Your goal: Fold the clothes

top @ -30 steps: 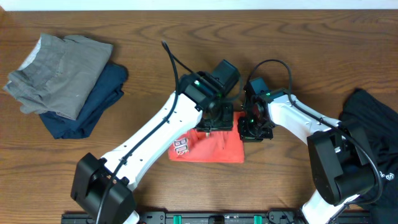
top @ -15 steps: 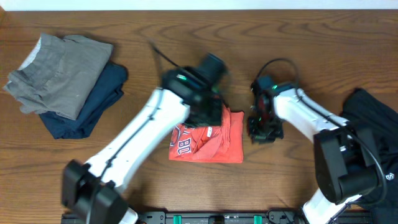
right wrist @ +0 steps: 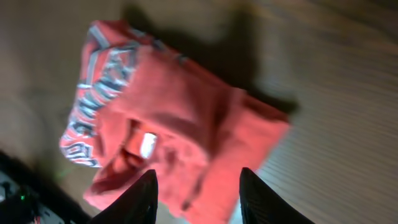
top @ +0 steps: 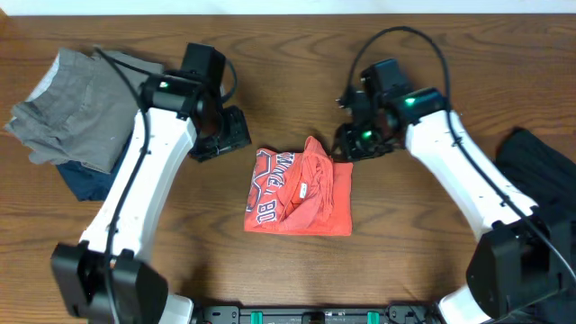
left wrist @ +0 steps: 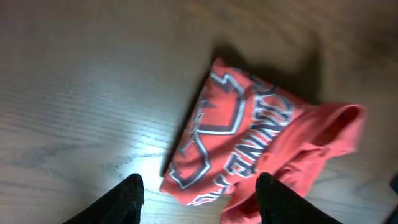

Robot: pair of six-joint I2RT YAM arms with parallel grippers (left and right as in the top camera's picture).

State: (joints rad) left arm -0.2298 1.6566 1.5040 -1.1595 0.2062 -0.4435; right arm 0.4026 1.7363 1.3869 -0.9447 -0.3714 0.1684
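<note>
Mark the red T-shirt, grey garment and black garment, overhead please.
red T-shirt [top: 301, 193], overhead view, centre of the folded bundle.
grey garment [top: 72, 108], overhead view, middle of its top surface.
black garment [top: 549, 171], overhead view, cloth near the frame's right edge.

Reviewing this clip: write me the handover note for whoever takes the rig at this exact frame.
Left gripper: open, empty, left of the shirt.
Right gripper: open, empty, near the shirt's upper right corner.
Coral-red T-shirt: at the centre of the table, folded to a compact rectangle, top layer rumpled, white tag showing.
Black garment: crumpled heap at the right edge, not folded.
Grey and navy garments: stacked at far left.
Left to do: probably smooth the red shirt, then fold the black garment.
</note>
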